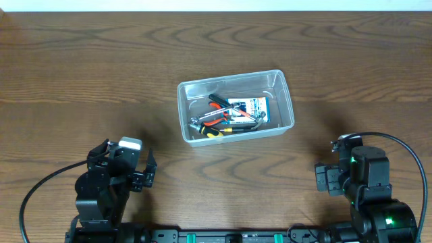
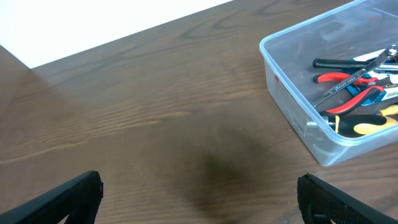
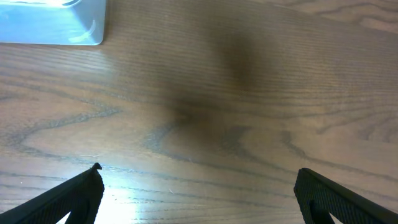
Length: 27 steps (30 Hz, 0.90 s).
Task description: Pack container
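Container [image 1: 229, 77] sits mid-table [image 1: 81, 81], well ahead of both arms, with its long axis running left-right and the right end skewed slightly toward the far edge. Inside it are red-handled pliers [image 1: 214, 118], a yellow-handled tool [image 1: 216, 133] and a small blue-and-white box [image 1: 251, 106]. Left gripper [image 2: 199, 183] and right gripper [image 3: 199, 171] are both spread wide, holding nothing, over bare wood.

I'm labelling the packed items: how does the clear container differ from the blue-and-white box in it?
The container is see-through; the blue-and-white box is opaque and printed. The container is far larger and rests on the table; the box lies inside it among hand tools. Both are rectangular.
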{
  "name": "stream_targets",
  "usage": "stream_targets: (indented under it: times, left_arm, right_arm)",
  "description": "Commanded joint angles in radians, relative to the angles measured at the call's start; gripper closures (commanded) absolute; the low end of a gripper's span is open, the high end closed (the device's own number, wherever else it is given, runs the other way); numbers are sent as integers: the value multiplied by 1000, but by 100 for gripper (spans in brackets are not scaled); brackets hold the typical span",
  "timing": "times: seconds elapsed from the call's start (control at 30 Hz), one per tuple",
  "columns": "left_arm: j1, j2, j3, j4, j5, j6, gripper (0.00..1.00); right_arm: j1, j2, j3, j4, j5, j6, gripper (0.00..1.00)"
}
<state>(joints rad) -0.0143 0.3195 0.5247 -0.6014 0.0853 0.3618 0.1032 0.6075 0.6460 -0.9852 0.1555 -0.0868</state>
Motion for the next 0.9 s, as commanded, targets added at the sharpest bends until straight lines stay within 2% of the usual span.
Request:
stream_targets:
  times: [0.0,0.2,0.47,0.6,0.73,0.87]
  left_arm:
    - [-2,-2,-2,1,-11,-16,2]
    - [-2,-2,-2,1,-11,-16,2]
    - [-2,-2,-2,1,-11,-16,2]
    - [-2,-2,-2,1,-11,-16,2]
    - [-2,-2,-2,0,-11,-16,2]
    - [-2,-2,-2,1,-11,-16,2]
  right_arm:
    - [1,-5,-5,-3,13,15,1]
    - [-9,-51,-5,-3,13,15,1]
    - [-2,-340,-5,-5,13,15,1]
    - [-2,-449,-14,5,-108,55,1]
    - [2,-484,-131,201,-187,47,1]
    - [11,-515,-332,555,-190,-1,1]
